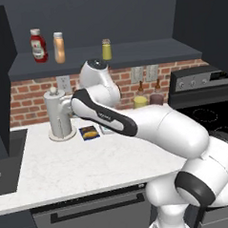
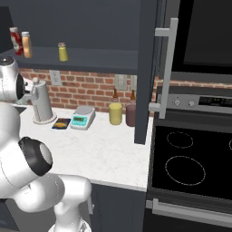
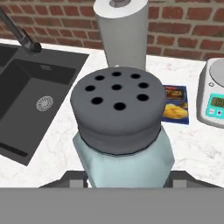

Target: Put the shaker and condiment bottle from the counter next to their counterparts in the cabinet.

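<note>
Hand pinching the shaker (image 3: 124, 144), seen close up in the hand view: pale blue-grey glass body, grey cap with holes, held above the white bench (image 1: 90, 165), clear of it. Fingertips themselves hidden under the shaker. Below it: paper towel roll (image 3: 122, 30), dark sink (image 3: 30, 100) with faucet to the left, small blue packet (image 3: 176, 104) and a scale (image 3: 214, 98) to the right. In the left base view the cabinet shelf (image 1: 131, 55) carries the ketchup bottle (image 1: 38, 45), the orange bottle (image 1: 59, 47) just beside it, and the yellow-green shaker (image 1: 106, 49) well apart to the right. Yellow jar (image 2: 115, 113) and dark jar (image 2: 131, 113) stand by the brick wall.
</note>
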